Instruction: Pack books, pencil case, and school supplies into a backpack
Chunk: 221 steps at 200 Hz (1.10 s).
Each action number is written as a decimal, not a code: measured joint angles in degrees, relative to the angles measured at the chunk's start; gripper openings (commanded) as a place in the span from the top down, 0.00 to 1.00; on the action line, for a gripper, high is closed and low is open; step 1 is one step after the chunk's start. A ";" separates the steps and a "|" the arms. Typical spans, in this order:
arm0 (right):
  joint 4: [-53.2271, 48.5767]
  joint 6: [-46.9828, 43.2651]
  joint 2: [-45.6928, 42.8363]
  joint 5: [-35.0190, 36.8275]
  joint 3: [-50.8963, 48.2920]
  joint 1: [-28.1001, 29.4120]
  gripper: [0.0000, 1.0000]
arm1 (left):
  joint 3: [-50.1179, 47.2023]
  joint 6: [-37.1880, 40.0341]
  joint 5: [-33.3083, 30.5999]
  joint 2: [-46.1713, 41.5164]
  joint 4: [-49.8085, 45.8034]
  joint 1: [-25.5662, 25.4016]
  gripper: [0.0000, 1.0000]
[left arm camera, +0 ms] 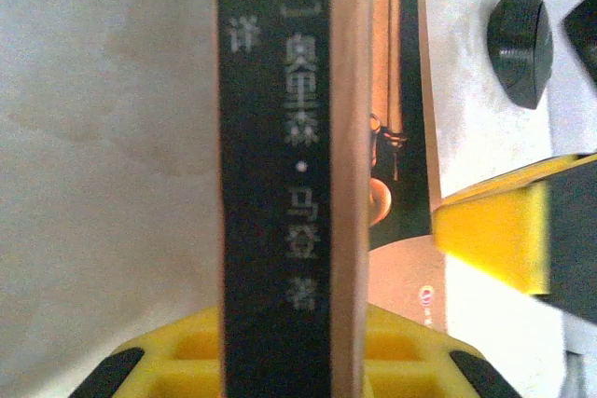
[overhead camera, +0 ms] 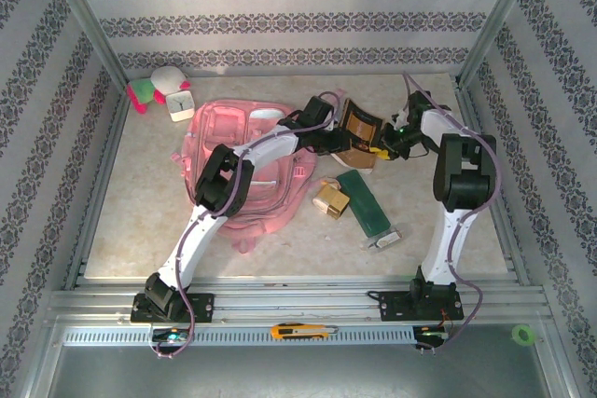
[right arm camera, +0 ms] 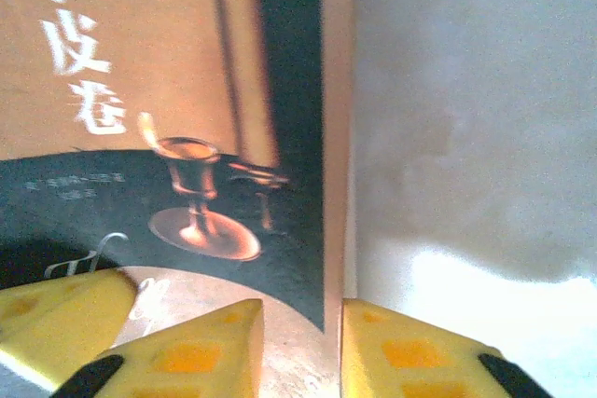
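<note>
Where closest in, shows pencil case point(overhead camera: 364, 200) flat on table point(overhead camera: 140, 202) just beside gold boxes point(overhead camera: 330, 199). Farther back, grips spine of book point(overhead camera: 359, 126) with left gripper point(left arm camera: 294, 361), just right of backpack point(overhead camera: 233, 132). Right gripper point(right arm camera: 303, 342) is merely straddling the opposite edge, not pinching it.

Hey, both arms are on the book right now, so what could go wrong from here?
The book lies roughly flat, cover up, between the left gripper and the right gripper. If the left hold is loose, it could twist. The left arm reaches across the backpack, so moving may drag its fabric.
</note>
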 measured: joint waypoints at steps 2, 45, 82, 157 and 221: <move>0.02 -0.13 -0.35 -0.02 -0.04 0.00 0.67 | -0.04 0.24 -0.26 -0.17 -0.24 -0.04 1.00; 1.55 -0.28 -14.47 0.04 -1.73 0.11 0.45 | -10.56 8.70 -6.67 -16.31 -1.25 -0.96 1.00; 8.74 0.90 -33.18 -0.48 -9.05 0.98 0.38 | -31.28 13.57 -6.43 -38.18 9.64 -0.90 1.00; 42.16 3.48 -66.75 -3.74 -37.31 13.33 0.09 | -62.60 16.17 4.59 -68.26 30.77 -0.68 1.00; 60.48 11.26 -62.64 -11.87 -41.83 17.00 0.07 | -66.73 7.65 12.41 -71.45 44.72 -0.31 1.00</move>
